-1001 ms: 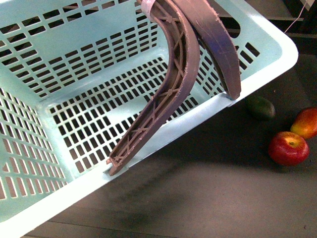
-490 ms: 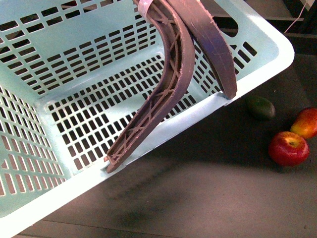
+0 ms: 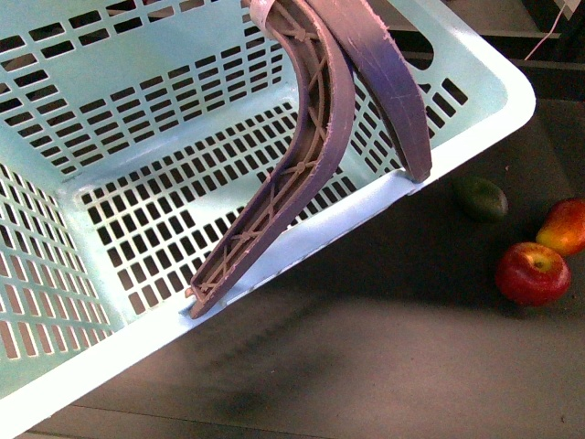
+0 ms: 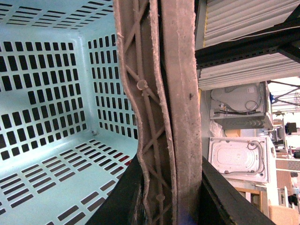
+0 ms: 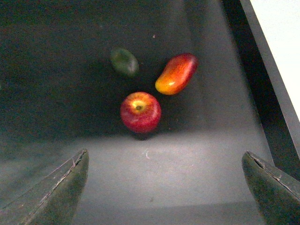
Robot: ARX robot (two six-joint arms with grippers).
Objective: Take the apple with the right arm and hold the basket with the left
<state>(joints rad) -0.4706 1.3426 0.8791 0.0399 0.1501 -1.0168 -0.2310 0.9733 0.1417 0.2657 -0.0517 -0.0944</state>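
Note:
The turquoise basket [image 3: 137, 128] hangs tilted and lifted, filling the left of the front view, its two brown-purple handles [image 3: 338, 101] drawn together at the top. In the left wrist view my left gripper [image 4: 171, 206] is shut on both handles [image 4: 164, 103], with the basket's inside [image 4: 51, 122] beside them. The red apple [image 3: 533, 273] lies on the dark table at the right edge. In the right wrist view the apple [image 5: 140, 112] lies ahead of my open, empty right gripper [image 5: 164, 187], well apart from it. Neither gripper shows in the front view.
An elongated orange-red fruit [image 3: 565, 227] and a dark green oval fruit [image 3: 482, 198] lie just beyond the apple; both show in the right wrist view, the orange-red fruit [image 5: 176, 73] and the green fruit [image 5: 124, 62]. The table's dark raised edge [image 5: 267, 79] runs beside them.
The basket has risen and swung slightly up and to the left. The fruits have not moved.

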